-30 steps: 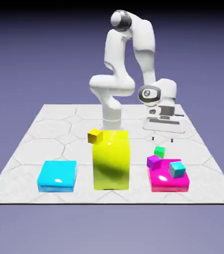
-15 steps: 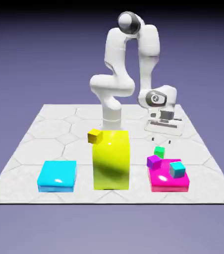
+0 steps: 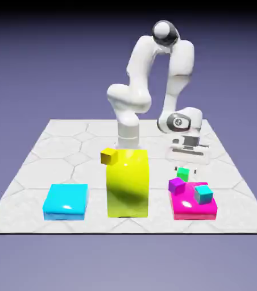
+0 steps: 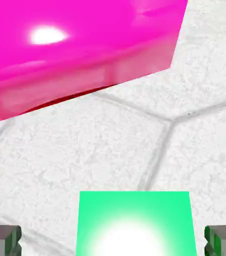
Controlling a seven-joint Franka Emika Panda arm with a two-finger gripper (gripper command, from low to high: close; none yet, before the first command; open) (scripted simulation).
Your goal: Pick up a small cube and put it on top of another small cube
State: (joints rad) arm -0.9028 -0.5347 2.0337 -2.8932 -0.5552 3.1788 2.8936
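The small cube, tiny and bright green [image 3: 182, 174], sits on the table just behind the magenta block [image 3: 194, 206]. My gripper [image 3: 185, 165] hangs right above it, pointing down, jaws open. The hand view shows the green cube [image 4: 135, 225] large at the bottom, lying between the two grey fingertips [image 4: 3, 240] with a gap on each side. Nothing is held. A purple cube [image 3: 176, 185] and a teal cube [image 3: 203, 194] rest on top of the magenta block [image 4: 80, 45]. A small yellow cube [image 3: 108, 155] sits on the tall yellow block [image 3: 127, 185].
A flat cyan block [image 3: 66, 200] lies toward the exterior view's left. The tall yellow block stands in the middle, left of the hand. The white hex-tiled table [image 3: 51, 148] ends close in front of the blocks.
The hand has come down toward the green cube while the arm's upper links swung to the exterior view's right. The jaws stayed open and no cube moved.
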